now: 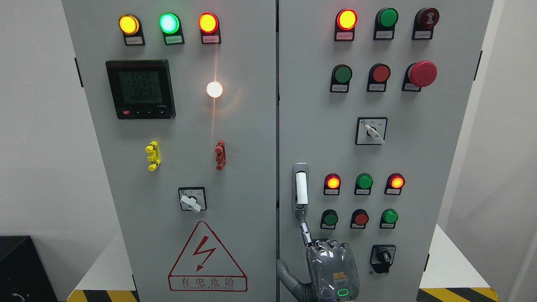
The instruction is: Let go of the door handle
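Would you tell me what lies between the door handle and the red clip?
In the head view, only bare grey panel and the vertical door seam lie between the door handle and the red clip.

Door handle (301, 188): vertical swing type, white grip in a grey metal recess, mounted at left edge of right-hand cabinet door, approx mid-height, just beside the centre seam. Sits upright, lower end of the grip popped out of its recess. Lower end of recess shows a round lock. One extended finger (303, 226) touches the handle's lower end from below; no grasp around the grip.
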Controlling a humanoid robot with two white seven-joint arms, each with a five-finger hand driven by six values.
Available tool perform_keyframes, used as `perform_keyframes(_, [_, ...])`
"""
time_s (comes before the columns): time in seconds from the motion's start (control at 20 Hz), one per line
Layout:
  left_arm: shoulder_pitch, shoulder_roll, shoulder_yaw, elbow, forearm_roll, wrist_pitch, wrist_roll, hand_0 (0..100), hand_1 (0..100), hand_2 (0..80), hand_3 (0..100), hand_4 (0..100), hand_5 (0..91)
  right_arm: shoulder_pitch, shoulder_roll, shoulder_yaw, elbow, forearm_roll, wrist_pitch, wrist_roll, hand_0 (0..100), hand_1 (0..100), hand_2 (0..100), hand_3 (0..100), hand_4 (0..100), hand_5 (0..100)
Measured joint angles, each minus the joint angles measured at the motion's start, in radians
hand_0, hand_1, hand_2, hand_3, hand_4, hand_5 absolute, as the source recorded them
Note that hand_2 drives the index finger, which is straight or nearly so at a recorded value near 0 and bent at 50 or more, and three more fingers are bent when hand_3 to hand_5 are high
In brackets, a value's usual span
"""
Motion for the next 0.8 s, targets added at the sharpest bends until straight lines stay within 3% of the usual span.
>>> perform_keyframes(0.8, [0.0, 0.0, 0.0, 0.0, 0.0, 0.0, 0.0, 12, 56, 0.0, 0, 0, 0.0, 0.004, -0.001, 0.001, -0.046, 0.0, -0.001, 0.005, 30, 26, 20, 100, 100, 100])
